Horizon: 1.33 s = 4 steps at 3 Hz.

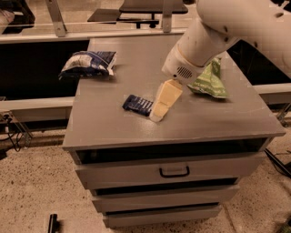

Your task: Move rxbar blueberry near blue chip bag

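Note:
The rxbar blueberry point(138, 104) is a small flat dark blue bar lying near the front middle of the grey cabinet top point(109, 132). The blue chip bag point(87, 63) is puffy, dark blue with white patches, and lies at the back left edge of the top. My gripper point(158, 116) hangs from the white arm point(213, 34) with its cream fingers point(163, 99) pointing down, its tip just right of the bar and close to its right end. The bar lies free on the surface.
A green bag point(209, 81) lies at the right of the cabinet top, partly behind my arm. The cabinet has drawers below, one with a dark handle point(174, 172). A ledge and a chair base point(141, 13) stand behind.

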### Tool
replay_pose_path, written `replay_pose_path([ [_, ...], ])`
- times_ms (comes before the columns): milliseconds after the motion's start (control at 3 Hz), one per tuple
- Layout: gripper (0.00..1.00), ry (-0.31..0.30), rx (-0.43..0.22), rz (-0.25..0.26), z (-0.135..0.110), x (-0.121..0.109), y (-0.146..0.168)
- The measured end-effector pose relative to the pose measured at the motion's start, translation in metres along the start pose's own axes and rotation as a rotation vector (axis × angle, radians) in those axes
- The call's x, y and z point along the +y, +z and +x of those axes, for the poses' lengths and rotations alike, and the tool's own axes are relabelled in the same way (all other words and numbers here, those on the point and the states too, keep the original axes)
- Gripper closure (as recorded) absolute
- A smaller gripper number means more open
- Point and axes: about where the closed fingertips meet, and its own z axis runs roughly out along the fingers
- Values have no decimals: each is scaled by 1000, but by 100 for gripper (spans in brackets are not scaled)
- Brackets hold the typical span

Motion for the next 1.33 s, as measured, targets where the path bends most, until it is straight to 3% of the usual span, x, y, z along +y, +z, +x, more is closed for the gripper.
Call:
replay_pose_path([
  [333, 0, 1, -7, -10, 0, -7, 25],
  [667, 17, 6, -5, -24, 5, -11, 45],
  [1000, 40, 9, 0, -37, 9, -13, 57],
  [1333, 71, 11, 3, -42, 11, -14, 59],
])
